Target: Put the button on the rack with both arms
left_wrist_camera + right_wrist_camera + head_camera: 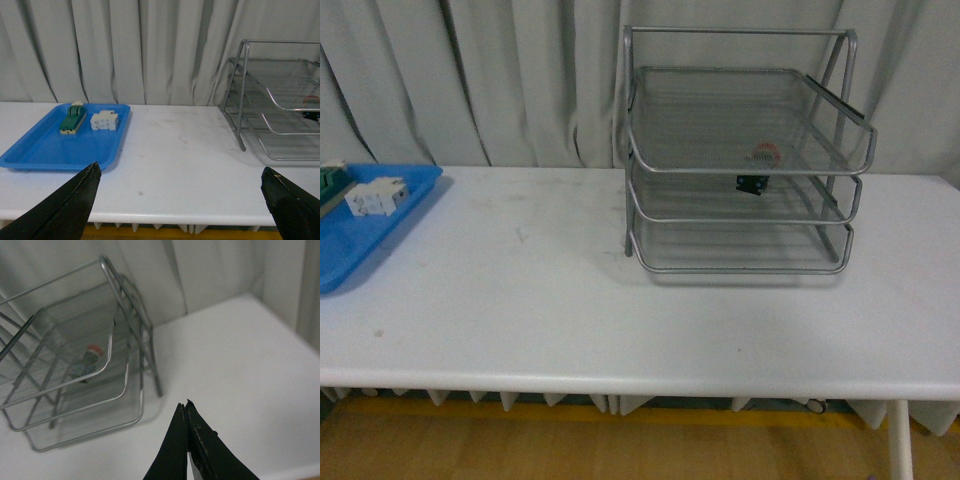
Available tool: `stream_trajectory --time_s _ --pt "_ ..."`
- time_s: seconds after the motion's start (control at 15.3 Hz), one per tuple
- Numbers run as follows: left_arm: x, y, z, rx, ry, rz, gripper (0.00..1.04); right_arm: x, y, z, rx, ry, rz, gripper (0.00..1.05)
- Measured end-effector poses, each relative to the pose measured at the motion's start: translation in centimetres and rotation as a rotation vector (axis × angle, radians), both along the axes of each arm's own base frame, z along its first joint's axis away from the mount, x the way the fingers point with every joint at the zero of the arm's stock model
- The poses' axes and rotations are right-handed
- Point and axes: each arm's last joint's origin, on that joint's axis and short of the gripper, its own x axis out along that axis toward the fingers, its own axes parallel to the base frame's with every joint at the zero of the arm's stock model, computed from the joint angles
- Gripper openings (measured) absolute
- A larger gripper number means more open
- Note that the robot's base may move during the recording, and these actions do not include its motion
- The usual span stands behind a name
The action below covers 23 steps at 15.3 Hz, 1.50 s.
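Front view: no arm in frame. Rack (745, 150) stands on the white table (520, 300), three mesh tiers in a tubular frame. Button (756, 170) lies inside the rack; red cap shows through the top tier's mesh, dark body below it at the front rail. It appears to rest on the middle tier, though the mesh makes that hard to confirm.

Left wrist view: left gripper (182, 202) has its jaws spread wide, nothing between them; the two black fingertips (75, 205) sit at opposite lower corners of the picture. Bare table lies beyond the gap. Rack (280, 100) is well off to one side of the jaws, past the far fingertip; button (311, 106) is only just visible at the picture's edge, inside the rack, well apart from this gripper. Blue tray (45, 150) lies beyond the other fingertip, holding a green-and-cream part (72, 120) and a white block (104, 120), side by side and apart.

Right wrist view: right gripper (187, 412) has its jaws closed together, tips touching, holding nothing. Rack (75, 355) stands ahead and to one side of the tips; button (87, 361) lies inside it, red cap up-slope, clear of the jaws, with bare table between.
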Motion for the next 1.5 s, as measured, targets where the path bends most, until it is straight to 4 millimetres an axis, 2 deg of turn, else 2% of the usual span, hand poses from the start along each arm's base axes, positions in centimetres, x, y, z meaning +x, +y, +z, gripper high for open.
stream_trajectory --time_s 0.07,0.13,0.2,0.39,0.46,0.79,0.92,1.5 --pt "0.0 0.0 0.0 0.000 0.002 0.000 0.98 -2.8 1.1 -0.1 -0.141 -0.080 0.019 0.02" --pt "0.0 0.0 0.0 0.000 0.001 0.001 0.98 -4.5 2.1 0.6 -0.214 -0.117 0.036 0.02" --pt "0.0 0.0 0.0 0.000 0.001 0.001 0.98 -5.6 2.7 0.9 -0.241 -0.136 0.030 0.02" --pt "0.0 0.0 0.0 0.000 0.001 0.001 0.98 -8.6 4.9 -0.6 -0.271 -0.127 0.046 0.02" --pt "0.0 0.0 0.0 0.000 0.001 0.001 0.98 -9.2 5.3 -0.3 -0.285 -0.156 0.034 0.02" --pt "0.0 0.0 0.0 0.000 0.001 0.001 0.98 -10.6 6.7 -1.1 -0.292 -0.184 0.011 0.02" --pt "0.0 0.0 0.0 0.000 0.001 0.001 0.98 -10.9 7.4 -1.6 -0.288 -0.163 0.057 0.02" --pt "0.0 0.0 0.0 0.000 0.001 0.001 0.98 -12.4 7.3 -1.4 -0.290 -0.175 0.031 0.02"
